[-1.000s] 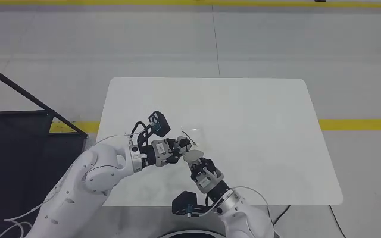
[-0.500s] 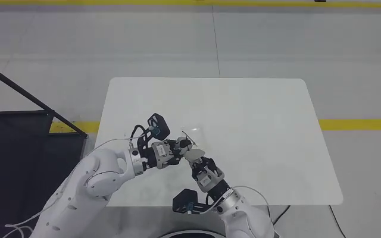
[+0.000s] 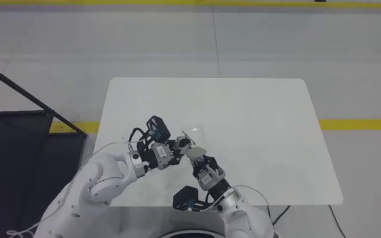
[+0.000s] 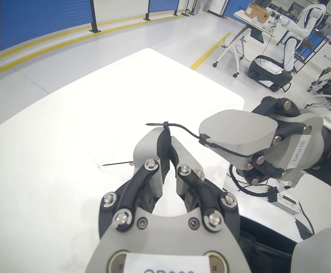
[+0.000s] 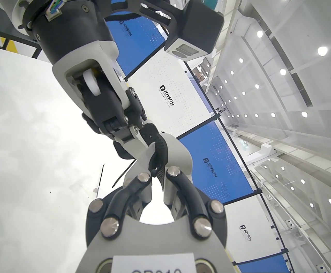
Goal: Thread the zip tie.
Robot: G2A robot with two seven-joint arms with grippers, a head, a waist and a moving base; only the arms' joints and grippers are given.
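Two clamped pincers nearly touched: left pincer [image 4: 165, 139] held the zip tie [image 4: 166, 125] at its head, right pincer [image 5: 157, 161] its strap just beside.

I run my rig in a robotics lab set in a large industrial hall. The pale grey floor [image 3: 268, 41] carries yellow lines [image 3: 351, 124]. Blue perforated partition panels [image 4: 38, 18] fence off the bays, and rows of round lights [image 5: 283, 71] sit in a high white ceiling. Beyond my white table [image 3: 268, 119], another white robot [image 4: 290, 51] stands on a black base [image 4: 269, 73]. Near it is a wheeled bench [image 4: 254, 33] carrying a cardboard box [image 4: 257, 9].
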